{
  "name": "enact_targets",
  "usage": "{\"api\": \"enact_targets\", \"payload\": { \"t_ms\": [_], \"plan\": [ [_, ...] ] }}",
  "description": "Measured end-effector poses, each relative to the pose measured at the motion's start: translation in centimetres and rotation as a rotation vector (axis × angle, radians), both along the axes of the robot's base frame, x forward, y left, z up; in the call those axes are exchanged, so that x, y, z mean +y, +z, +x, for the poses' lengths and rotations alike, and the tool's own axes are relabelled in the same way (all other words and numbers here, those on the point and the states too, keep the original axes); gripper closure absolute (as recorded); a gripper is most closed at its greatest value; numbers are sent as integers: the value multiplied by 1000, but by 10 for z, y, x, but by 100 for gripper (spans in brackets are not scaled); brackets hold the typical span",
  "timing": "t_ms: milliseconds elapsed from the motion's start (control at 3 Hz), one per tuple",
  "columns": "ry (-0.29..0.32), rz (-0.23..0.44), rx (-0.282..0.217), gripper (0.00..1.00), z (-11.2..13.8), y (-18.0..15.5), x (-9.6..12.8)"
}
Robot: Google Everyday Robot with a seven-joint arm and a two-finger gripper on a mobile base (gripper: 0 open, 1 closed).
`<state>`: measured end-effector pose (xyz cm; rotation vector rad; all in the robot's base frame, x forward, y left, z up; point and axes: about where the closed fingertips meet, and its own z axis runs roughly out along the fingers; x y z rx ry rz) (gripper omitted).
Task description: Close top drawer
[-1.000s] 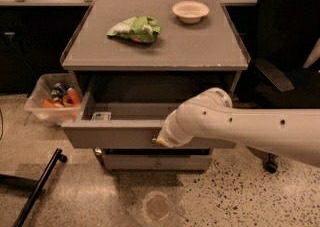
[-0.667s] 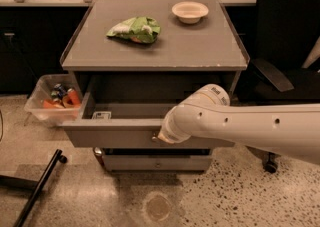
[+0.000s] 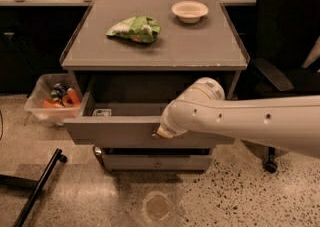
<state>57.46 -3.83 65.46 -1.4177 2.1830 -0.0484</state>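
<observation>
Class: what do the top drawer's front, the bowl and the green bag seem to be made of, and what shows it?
The top drawer, with the gripper at its front's centre: probably painted metal or laminate; flat, matte grey. The bowl: perhaps paper or plastic; pale, dull, thin rim. The green bag: likely plastic film; crumpled, with glossy highlights.

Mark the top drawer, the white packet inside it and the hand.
top drawer [image 3: 115, 131], camera view: bare front panel, left half.
white packet [image 3: 101, 112], camera view: its top face.
hand [image 3: 161, 132], camera view: tip at the front panel's middle.
</observation>
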Motion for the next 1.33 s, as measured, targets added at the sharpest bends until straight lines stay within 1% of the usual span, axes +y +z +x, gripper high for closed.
{"api": "enact_targets", "payload": {
  "t_ms": [333, 667, 1000, 1333],
  "plan": [
    [-17, -21, -16, 12, 15, 2, 2],
    [-25, -29, -11, 0, 17, -1, 1],
    [-39, -41, -10, 0, 26, -3, 1],
    [-56, -67, -50, 0, 60, 3, 4]
  ]
}}
